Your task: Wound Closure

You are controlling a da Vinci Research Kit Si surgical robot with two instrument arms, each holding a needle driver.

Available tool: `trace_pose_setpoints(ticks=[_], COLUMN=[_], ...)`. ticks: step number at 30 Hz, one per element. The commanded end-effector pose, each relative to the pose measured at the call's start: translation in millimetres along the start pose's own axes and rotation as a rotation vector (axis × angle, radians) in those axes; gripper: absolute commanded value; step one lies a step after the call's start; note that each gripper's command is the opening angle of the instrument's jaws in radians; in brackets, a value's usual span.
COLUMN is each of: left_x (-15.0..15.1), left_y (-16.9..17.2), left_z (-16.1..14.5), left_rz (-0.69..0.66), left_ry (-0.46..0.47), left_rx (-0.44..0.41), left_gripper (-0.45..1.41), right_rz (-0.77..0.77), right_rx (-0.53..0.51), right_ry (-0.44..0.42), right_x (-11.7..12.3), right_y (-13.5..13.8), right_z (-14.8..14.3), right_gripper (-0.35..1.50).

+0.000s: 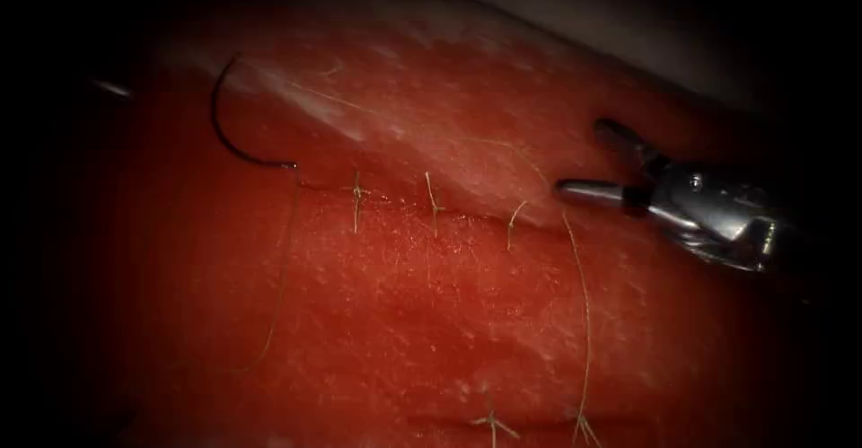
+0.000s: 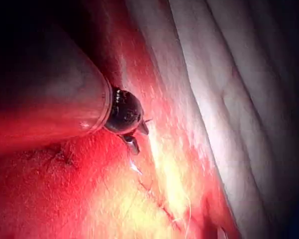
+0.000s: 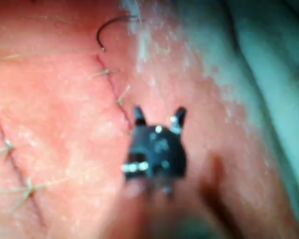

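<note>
My right tool [image 1: 579,159] hangs at the right end of the cut [image 1: 422,206] with its jaws spread wide, holding nothing. The needle [image 1: 235,147] lies free on the tissue [image 1: 431,322] at the cut's left end, gripped by neither tool, thread [image 1: 280,277] trailing near. My left tool [image 2: 137,137] hovers over the tissue, jaws slightly parted, empty. Three stitches [image 1: 433,204] cross the cut.
</note>
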Motion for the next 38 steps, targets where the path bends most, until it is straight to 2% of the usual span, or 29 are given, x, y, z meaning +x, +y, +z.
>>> trace_pose_setpoints(ticks=[1, 3, 5, 6, 8, 10, 14, 19, 21, 30, 38], left_x=[0.5, 1.9, 3.6, 3.8, 4.1, 3.8, 2.7, 3.0, 4.3, 4.4, 4.3], left_y=[0.6, 1.8, 3.8, 4.2, 5.8, 6.4, 6.8, 8.5, 9.9, 11.7, 11.6], left_z=[1.7, 3.6, 7.2, 7.8, 11.0, 11.8, 11.8, 10.6, 9.5, 9.0, 9.2], left_rz=[0.029, 0.079, 0.136, 0.144, 0.221, 0.239, 0.242, 0.235, 0.226, 0.221, 0.223], left_ry=[0.005, 0.021, 0.072, 0.082, 0.089, 0.088, 0.085, 0.084, 0.085, 0.085, 0.084], left_rx=[0.016, 0.049, 0.097, 0.106, 0.158, 0.175, 0.152, 0.109, 0.09, 0.075, 0.072], left_gripper=[0.48, 0.48, 0.49, 0.49, 0.49, 0.49, 0.49, 0.54, 0.59, 0.6, 0.6], right_rz=[-0.017, -0.039, -0.053, -0.056, -0.071, -0.09, -0.161, -0.197, -0.225, -0.233, -0.231], right_rx=[0.048, 0.112, 0.189, 0.209, 0.262, 0.283, 0.263, 0.257, 0.256, 0.249, 0.238], right_ry=[0.01, 0.021, 0.039, 0.043, 0.049, 0.055, 0.033, 0.024, -0.028, -0.01, -0.006], right_x=[0.5, 0.9, 1.3, 1.5, 2.5, 3.0, 3.8, 2.3, 1.6, 1.9, 2.1], right_y=[0.0, -0.2, -0.6, -0.7, -1.5, -2.0, -2.5, -2.8, -2.8, -2.5, -2.8], right_z=[0.3, -0.2, -0.8, -0.9, -1.3, -1.4, -1.0, 0.3, 0.5, 0.0, -0.1], right_gripper=[1.46, 1.43, 1.38, 1.36, 1.33, 1.31, 1.31, 1.31, 1.31, 1.31, 1.31])
